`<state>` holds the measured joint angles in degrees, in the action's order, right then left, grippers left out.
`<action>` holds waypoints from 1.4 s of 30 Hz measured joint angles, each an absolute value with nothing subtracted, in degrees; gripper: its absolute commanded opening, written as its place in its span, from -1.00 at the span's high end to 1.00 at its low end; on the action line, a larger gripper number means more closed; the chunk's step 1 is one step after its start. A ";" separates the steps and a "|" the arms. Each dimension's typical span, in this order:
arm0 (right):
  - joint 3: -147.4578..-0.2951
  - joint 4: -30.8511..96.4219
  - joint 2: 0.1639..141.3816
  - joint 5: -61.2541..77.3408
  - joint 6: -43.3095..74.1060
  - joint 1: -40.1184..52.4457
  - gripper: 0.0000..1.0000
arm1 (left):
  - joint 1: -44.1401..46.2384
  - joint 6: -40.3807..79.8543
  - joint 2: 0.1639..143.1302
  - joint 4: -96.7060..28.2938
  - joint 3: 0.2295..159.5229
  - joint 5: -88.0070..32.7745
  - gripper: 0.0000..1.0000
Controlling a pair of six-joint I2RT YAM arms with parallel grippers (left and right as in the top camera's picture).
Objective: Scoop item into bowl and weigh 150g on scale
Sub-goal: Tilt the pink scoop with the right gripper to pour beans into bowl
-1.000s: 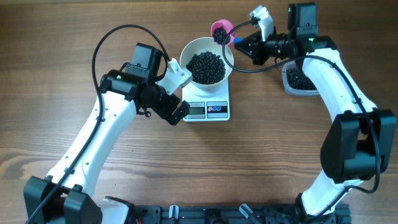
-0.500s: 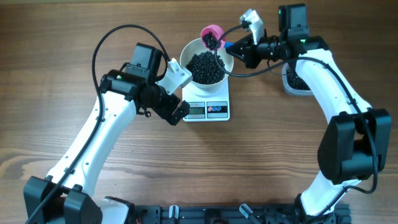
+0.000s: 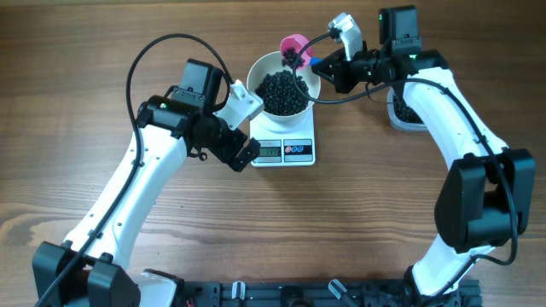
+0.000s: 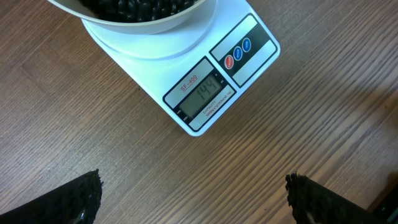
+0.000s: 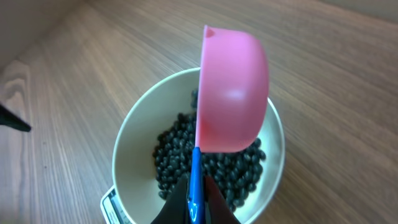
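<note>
A white bowl heaped with small black beans stands on the white scale. The scale's display reads 144. My right gripper is shut on the blue handle of a pink scoop, which is tipped on its side over the bowl's far rim with a few beans in it. In the right wrist view the scoop's pink back hangs above the beans. My left gripper stands wide open over bare wood, just in front of the scale's left corner, holding nothing.
A clear plastic tub of more black beans sits right of the scale, partly under my right arm. A black cable loops from my right arm over the bowl.
My right gripper shifted the pink scoop slightly leftward over the bowl's rim and kept it tipped there. The left arm stayed still.
</note>
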<state>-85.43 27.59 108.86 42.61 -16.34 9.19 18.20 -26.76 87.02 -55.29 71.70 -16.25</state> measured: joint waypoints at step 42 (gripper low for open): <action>-85.43 26.55 108.86 44.97 -13.72 8.80 0.92 | 18.20 -26.76 87.02 -55.29 71.70 -16.25 -1.00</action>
